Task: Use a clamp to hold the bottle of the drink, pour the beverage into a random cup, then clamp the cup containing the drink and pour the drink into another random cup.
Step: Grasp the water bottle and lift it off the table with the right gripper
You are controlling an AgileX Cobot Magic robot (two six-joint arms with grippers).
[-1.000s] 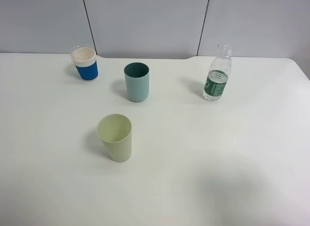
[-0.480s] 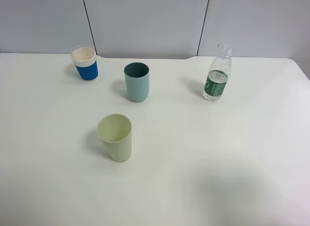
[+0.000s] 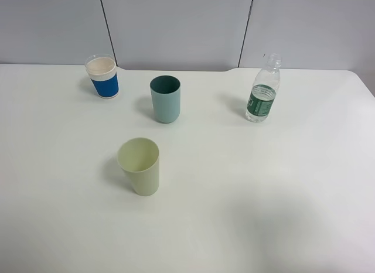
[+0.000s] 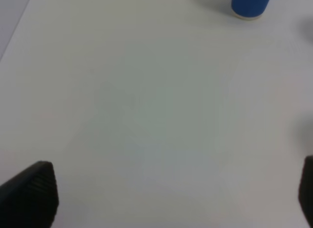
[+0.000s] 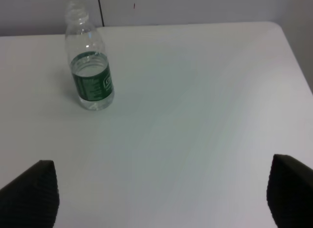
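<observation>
A clear uncapped bottle with a green label point(image 3: 263, 89) stands upright at the back right of the white table; it also shows in the right wrist view point(image 5: 89, 77). A blue paper cup with a white rim point(image 3: 103, 77) stands at the back left, and its base shows in the left wrist view point(image 4: 250, 4). A teal cup point(image 3: 165, 98) stands near the back middle. A pale green cup point(image 3: 139, 166) stands closer to the front. Neither arm shows in the exterior high view. My left gripper point(image 4: 166, 193) and right gripper point(image 5: 161, 196) are open over bare table, with only the fingertips in view.
The white table point(image 3: 246, 185) has a grey panelled wall behind it. The table's right edge shows near the bottle side point(image 5: 293, 52), and its left edge shows in the left wrist view point(image 4: 14, 27).
</observation>
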